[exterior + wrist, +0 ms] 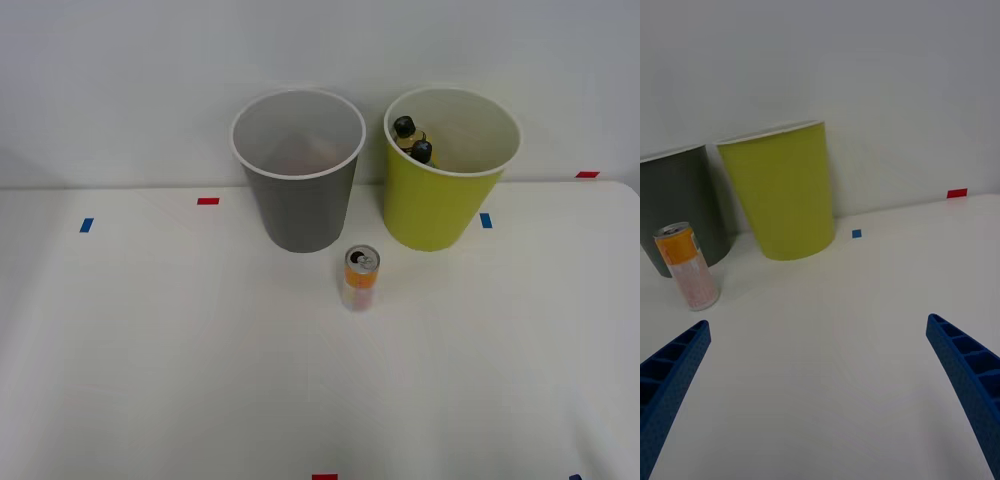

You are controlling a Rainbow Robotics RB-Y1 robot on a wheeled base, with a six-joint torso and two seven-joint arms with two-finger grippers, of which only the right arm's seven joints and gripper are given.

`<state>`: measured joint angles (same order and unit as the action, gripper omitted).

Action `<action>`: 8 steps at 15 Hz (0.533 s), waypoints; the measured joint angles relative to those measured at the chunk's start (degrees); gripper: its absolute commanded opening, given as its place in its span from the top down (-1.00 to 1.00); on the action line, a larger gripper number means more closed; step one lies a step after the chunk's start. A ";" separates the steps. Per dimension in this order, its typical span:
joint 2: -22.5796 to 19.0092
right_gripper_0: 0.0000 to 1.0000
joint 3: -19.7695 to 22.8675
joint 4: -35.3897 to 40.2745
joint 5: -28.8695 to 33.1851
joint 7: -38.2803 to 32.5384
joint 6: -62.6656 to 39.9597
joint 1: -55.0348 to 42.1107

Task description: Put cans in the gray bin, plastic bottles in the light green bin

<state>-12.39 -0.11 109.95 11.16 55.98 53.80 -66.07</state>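
On the white worktop [150, 380], just before the gap between the gray bin [300, 205] and the light green bin [435, 205], stands the slim orange can [361, 278]. Two black-capped bottles [413, 140] already sit in the green one. Our fingers [970, 382] are spread wide, holding nothing; we judge the can comes next, needing a swing toward it. The gray bin's floor is hard to make out.

can [361, 277] upright on table, front of bins | gray bin [300, 195] | 2 bottles [413, 140] in lime bin [435, 205]
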 measured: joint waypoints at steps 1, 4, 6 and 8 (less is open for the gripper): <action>0.07 -1.00 0.01 0.00 0.05 0.00 0.00 0.01; 0.30 -1.00 0.04 0.00 0.22 0.00 0.00 0.00; 0.29 -1.00 0.10 -0.02 0.34 0.00 0.00 -0.01; 0.21 -1.00 0.11 -0.08 0.59 0.19 -0.01 -0.02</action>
<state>-12.18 -0.01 109.88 11.76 56.17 53.80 -66.09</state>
